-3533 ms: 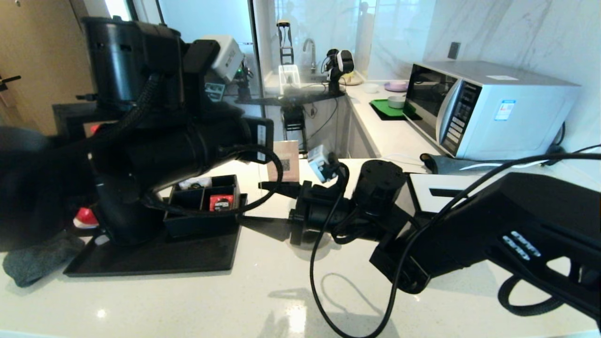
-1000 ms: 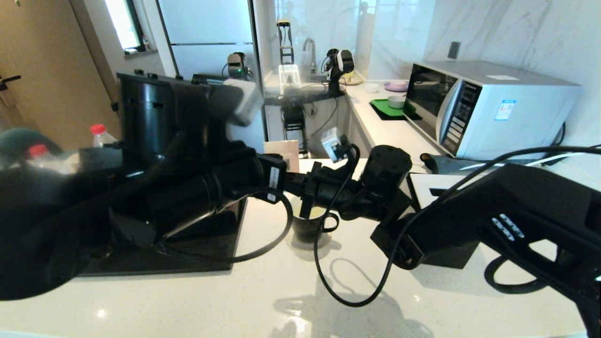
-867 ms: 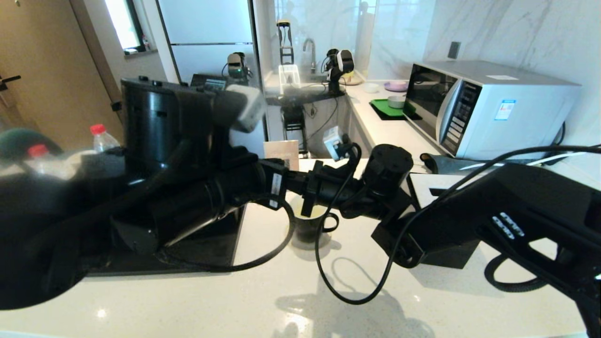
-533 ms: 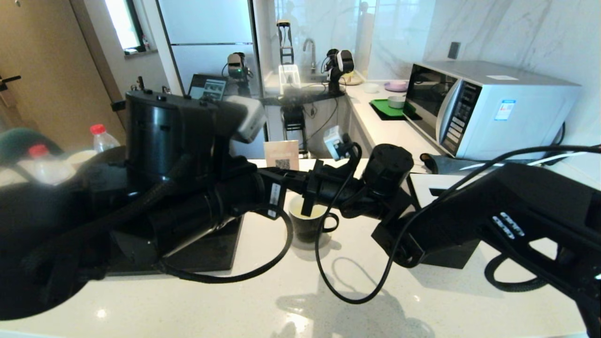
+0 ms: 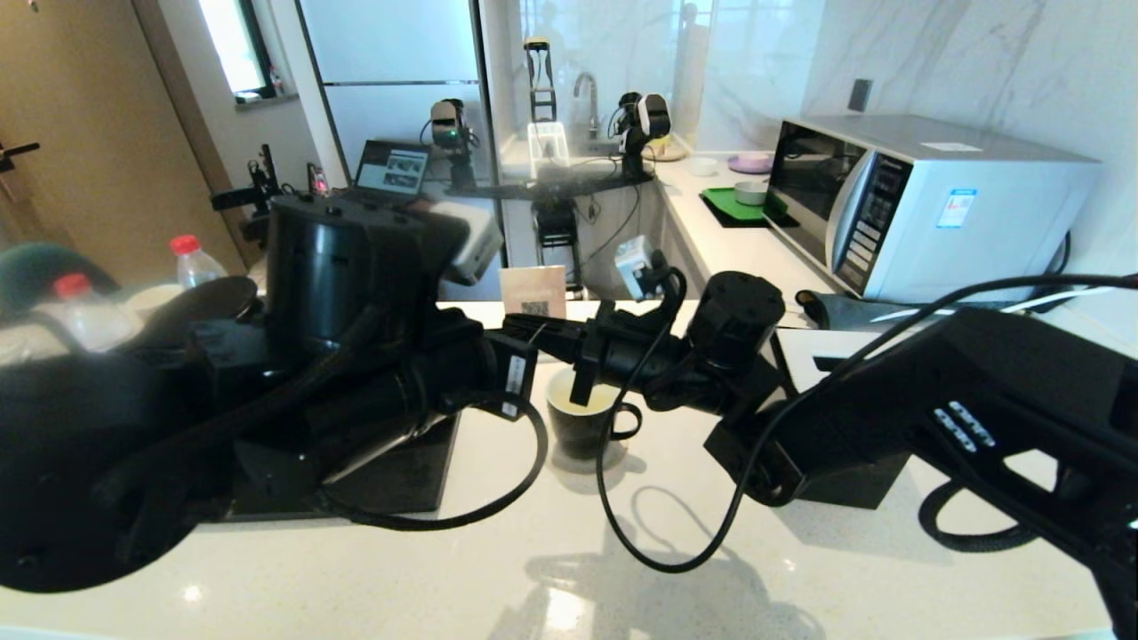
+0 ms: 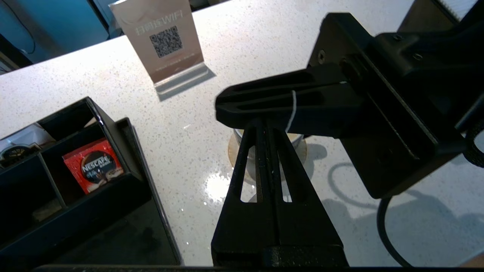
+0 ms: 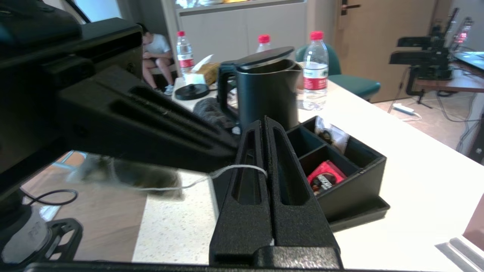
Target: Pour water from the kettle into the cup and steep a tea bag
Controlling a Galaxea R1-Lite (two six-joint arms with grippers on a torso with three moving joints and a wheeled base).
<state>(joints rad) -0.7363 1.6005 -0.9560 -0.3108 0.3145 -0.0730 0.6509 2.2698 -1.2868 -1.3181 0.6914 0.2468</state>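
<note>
Steeping is in hand: my right gripper (image 7: 264, 124) has its jaws clamped on the tea bag's string (image 7: 234, 170) above the cup (image 5: 582, 427); my left gripper (image 6: 264, 124), jaws together, sits alongside. The kettle (image 7: 264, 94) stands beyond on the tabletop (image 5: 533, 551); next, I judge, a gentle dip.

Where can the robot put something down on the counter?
The near counter, in front of the cup and tray, is bare. Around the cup it is crowded: the left claw and right claw meet above it, the right pinching the string.
</note>
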